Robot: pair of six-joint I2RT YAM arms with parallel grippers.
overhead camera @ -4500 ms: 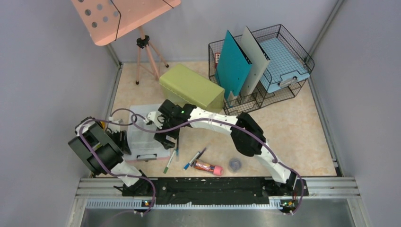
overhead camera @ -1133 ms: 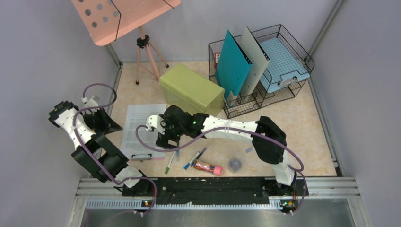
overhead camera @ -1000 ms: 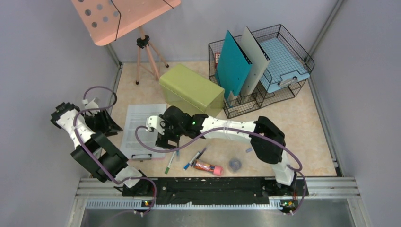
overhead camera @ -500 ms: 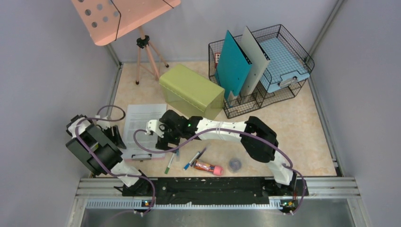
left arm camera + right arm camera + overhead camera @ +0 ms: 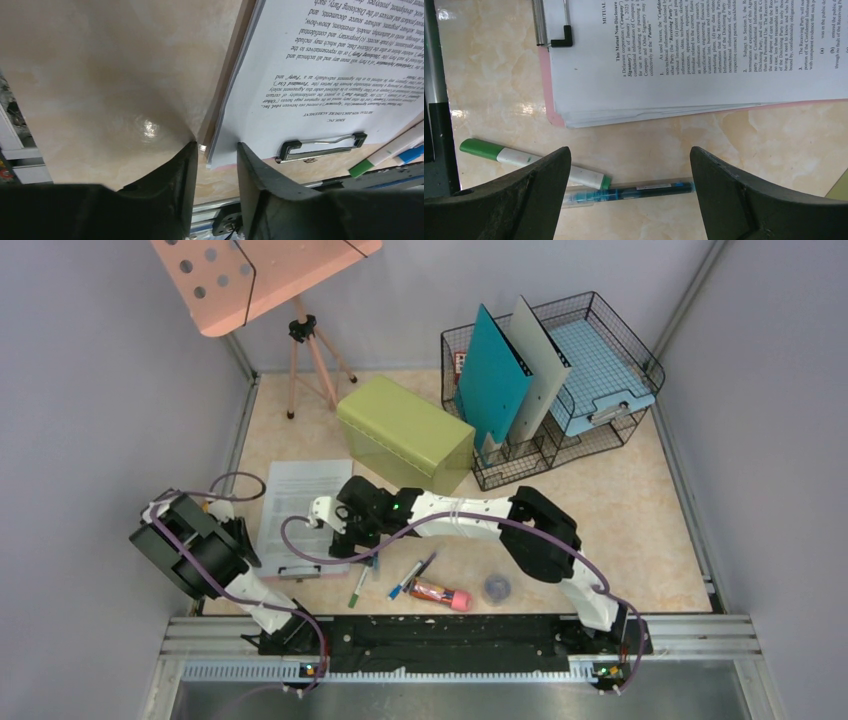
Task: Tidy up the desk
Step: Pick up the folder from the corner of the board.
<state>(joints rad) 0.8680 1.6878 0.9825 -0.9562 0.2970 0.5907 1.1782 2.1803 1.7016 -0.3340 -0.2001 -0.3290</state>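
Lying between grey walls [image 5: 90,390], the beige desk [image 5: 620,510] — left end effector [image 5: 215,147] parted, right end effector [image 5: 630,155] spread.

Clipboard [image 5: 300,505], pens [image 5: 411,576], perhaps tape [image 5: 497,587]

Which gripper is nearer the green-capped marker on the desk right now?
Right. The right gripper hovers open directly over the green-capped marker. The left gripper straddles the clipboard's near-left corner, across the clipboard from the marker.
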